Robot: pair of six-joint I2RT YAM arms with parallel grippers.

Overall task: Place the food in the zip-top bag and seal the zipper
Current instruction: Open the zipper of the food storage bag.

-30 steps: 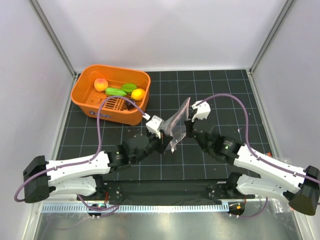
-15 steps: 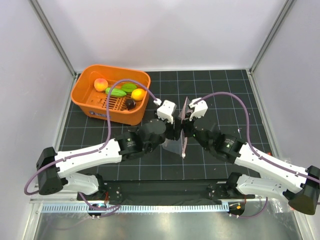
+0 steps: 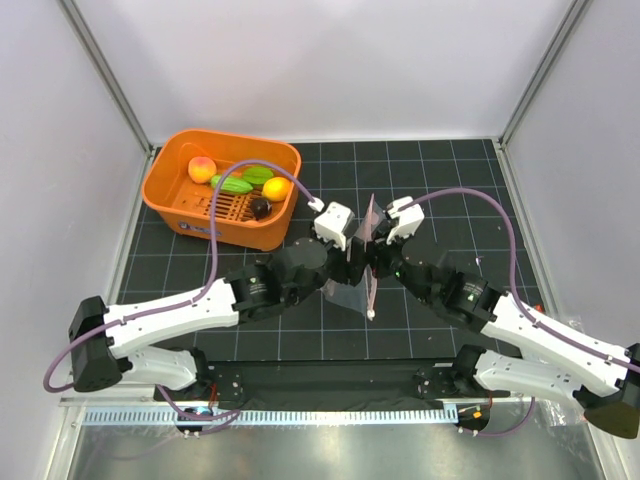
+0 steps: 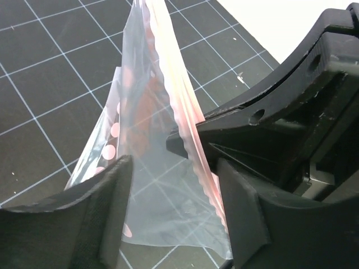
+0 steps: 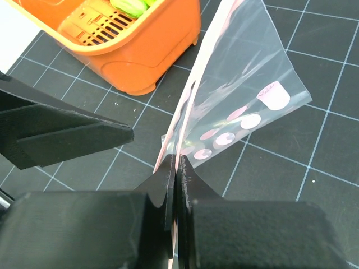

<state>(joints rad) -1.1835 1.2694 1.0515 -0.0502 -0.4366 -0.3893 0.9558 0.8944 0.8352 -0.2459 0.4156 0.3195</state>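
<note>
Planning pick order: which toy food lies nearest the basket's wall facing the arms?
The small dark purple piece; the others, all brighter, sit farther back in the basket.

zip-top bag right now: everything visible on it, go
The zip-top bag is clear, crinkly thin plastic with pale pink printed dots and a wavy pink-red strip along its mouth. It looks empty. It stands edge-on at mid-table between the two arms. The right hand is shut on the strip edge. The left hand is open, straddling the film without pinching it. Whether the bag's lower end rests on the black grid mat I cannot tell.
</note>
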